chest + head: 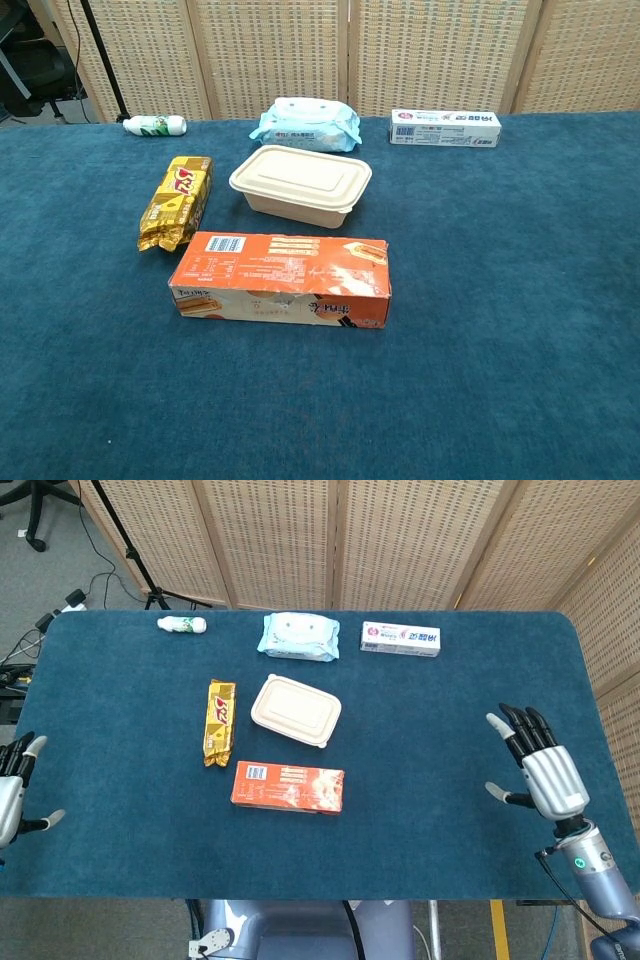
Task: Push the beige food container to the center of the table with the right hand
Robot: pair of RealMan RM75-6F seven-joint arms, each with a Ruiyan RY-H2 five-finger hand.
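Wicker screens back the blue-carpeted table [450,690]; your beige food container [296,711] sits lid-on, somewhat left of the table's middle, between the yellow snack bag [220,721] on its left and the orange biscuit box [288,786] just in front, with the wipes pack [298,636] behind it. Your right hand [540,769] is near the right edge, well apart from the container, fingers spread and holding nothing; your left hand [12,796] shows only partly at the left edge, fingers apart, also empty. Judgement: the container looks close to centre, so any remaining push is small. If you go in again, bring the right hand low to the container's side wall, contact flat and below the lid rim, and push slowly so the light tub slides rather than tips. Keep clear of the biscuit box; clipping it would drag it along.
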